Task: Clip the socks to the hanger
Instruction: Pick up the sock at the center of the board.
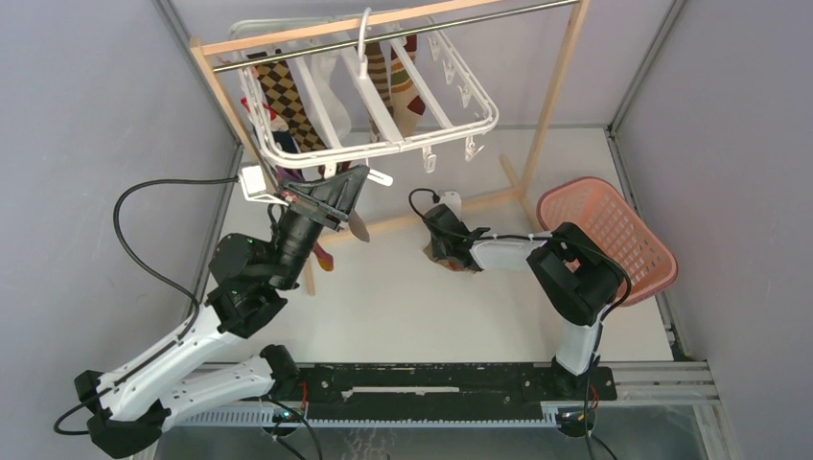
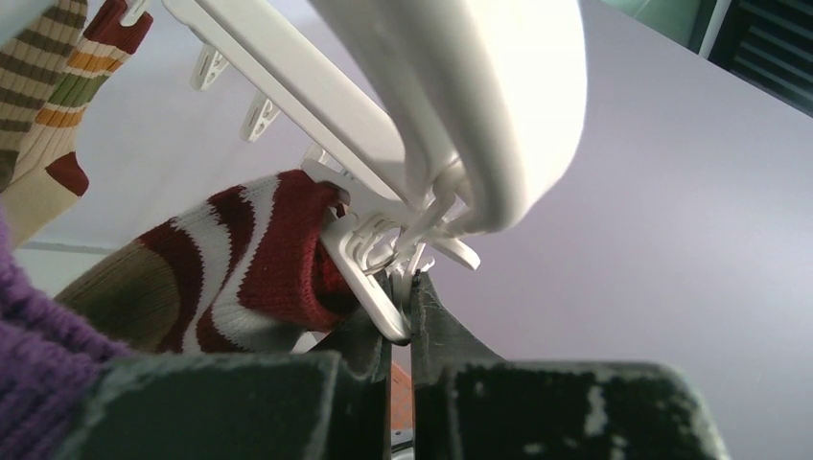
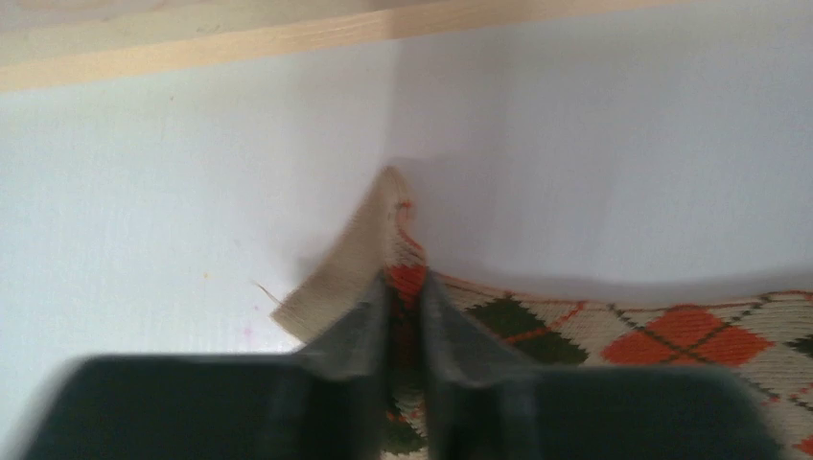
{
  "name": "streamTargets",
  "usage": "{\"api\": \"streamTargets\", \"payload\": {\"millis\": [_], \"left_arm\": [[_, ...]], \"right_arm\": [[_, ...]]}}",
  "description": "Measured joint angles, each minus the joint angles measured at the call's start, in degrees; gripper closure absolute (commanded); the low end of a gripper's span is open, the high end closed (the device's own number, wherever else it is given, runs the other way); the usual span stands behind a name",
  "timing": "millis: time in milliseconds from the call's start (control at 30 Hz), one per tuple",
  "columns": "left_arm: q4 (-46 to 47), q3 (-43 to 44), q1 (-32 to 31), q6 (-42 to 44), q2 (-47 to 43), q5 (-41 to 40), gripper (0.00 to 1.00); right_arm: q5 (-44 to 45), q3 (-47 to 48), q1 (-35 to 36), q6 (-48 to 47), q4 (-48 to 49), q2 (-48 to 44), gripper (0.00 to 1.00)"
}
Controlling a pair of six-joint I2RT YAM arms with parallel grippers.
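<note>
Holds L gripper [image 2: 403,307] up at near-left corner of hanger [image 1: 377,101]; fingers narrow, pinching a white clip [image 2: 374,287]. Shows red-white sock [image 2: 259,268] touching that clip on its left. Grips argyle sock [image 3: 671,335] by cuff w/ R gripper [image 3: 405,292], fingers nearly together, sock lying on table [image 1: 403,297] right of centre. Carries other socks on hanger's far part: brown argyle [image 1: 286,96], striped [image 1: 403,91].
</note>
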Motion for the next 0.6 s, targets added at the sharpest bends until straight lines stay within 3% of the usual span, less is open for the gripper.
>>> {"api": "streamTargets", "payload": {"millis": [33, 300, 600], "left_arm": [[0.00, -0.02, 0.00, 0.00, -0.07, 0.00, 1.00], [0.04, -0.26, 0.00, 0.00, -0.15, -0.02, 1.00], [0.15, -0.72, 0.04, 0.07, -0.15, -0.04, 1.00]], "right_arm": [[-0.13, -0.24, -0.04, 0.26, 0.15, -0.13, 1.00], [-2.29, -4.02, -0.46, 1.16, -0.17, -5.55, 1.00], [-8.85, -5.29, -1.75, 1.01, -1.49, -29.09, 1.00]]}}
